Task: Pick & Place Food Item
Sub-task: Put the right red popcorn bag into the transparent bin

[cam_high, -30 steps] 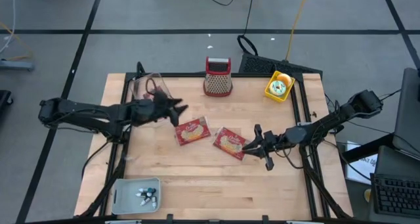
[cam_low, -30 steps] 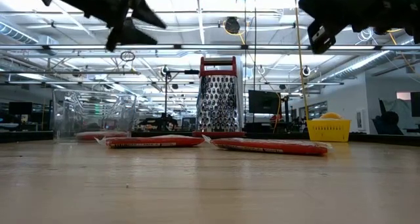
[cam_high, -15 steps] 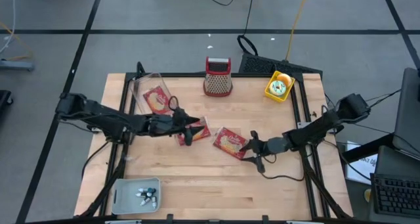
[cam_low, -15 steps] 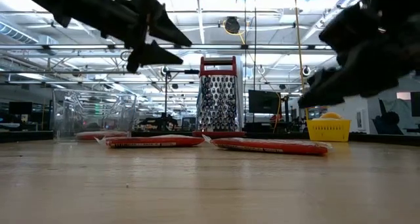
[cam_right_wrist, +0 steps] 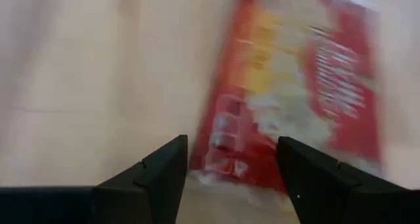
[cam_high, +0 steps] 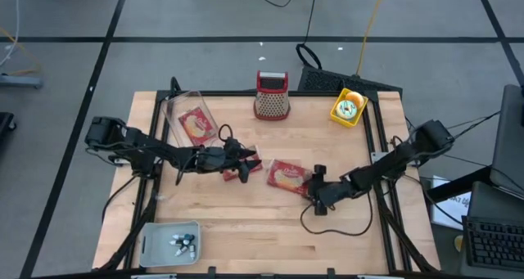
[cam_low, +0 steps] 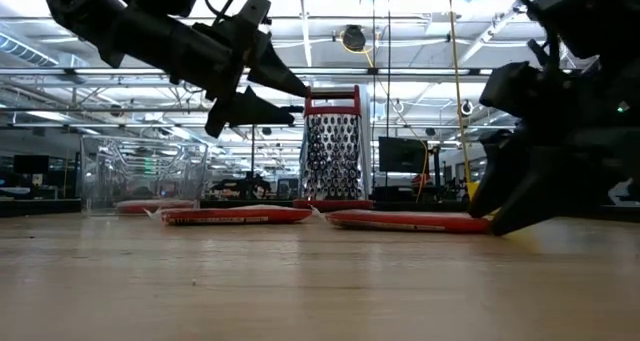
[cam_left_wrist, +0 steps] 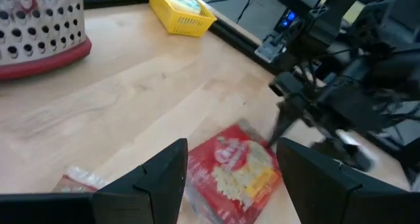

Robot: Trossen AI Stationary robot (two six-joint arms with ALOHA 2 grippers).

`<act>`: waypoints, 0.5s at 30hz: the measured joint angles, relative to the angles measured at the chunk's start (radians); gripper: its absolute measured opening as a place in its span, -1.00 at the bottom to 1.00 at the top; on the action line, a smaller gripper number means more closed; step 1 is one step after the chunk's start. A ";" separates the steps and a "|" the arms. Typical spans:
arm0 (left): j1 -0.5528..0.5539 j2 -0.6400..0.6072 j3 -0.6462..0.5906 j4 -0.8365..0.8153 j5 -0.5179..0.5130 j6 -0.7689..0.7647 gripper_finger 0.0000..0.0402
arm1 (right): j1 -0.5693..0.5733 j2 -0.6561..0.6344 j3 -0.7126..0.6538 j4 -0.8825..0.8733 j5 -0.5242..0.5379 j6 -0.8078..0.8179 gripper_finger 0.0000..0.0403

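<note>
- Here the right gripper (cam_high: 315, 199) is reaching low beside a red packet (cam_high: 287, 175), jaws apart.
- The left gripper (cam_high: 248, 166) is hovering, jaws apart.
- Only the high and low views are showing a third packet (cam_high: 196, 124).

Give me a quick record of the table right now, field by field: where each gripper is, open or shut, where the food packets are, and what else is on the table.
left gripper: open, above the middle packet
right gripper: open, low at the edge of the right packet
third packet: inside the clear container
held: nothing by either gripper
grater: upright at the table's far edge
yellow basket: far right corner
grey tray: near left corner, small items inside
</note>
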 joint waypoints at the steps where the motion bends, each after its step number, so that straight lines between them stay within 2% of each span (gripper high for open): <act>1: 0.000 0.000 0.000 0.006 0.000 -0.002 0.18 | -0.001 -0.004 0.003 -0.021 0.030 0.002 0.07; 5: 0.000 0.000 0.001 0.012 0.000 -0.003 0.18 | -0.002 -0.027 0.003 -0.077 0.180 0.018 -0.02; 11: 0.000 0.000 0.001 0.013 0.000 -0.003 0.18 | -0.017 -0.048 0.005 -0.091 0.322 0.045 -0.13; 13: 0.000 0.000 0.001 0.016 0.000 -0.003 0.18 | -0.031 -0.048 0.003 -0.070 0.335 0.067 -0.16; 15: 0.000 0.000 0.001 0.016 0.000 -0.003 0.18 | -0.040 -0.048 0.004 0.003 0.297 0.071 -0.18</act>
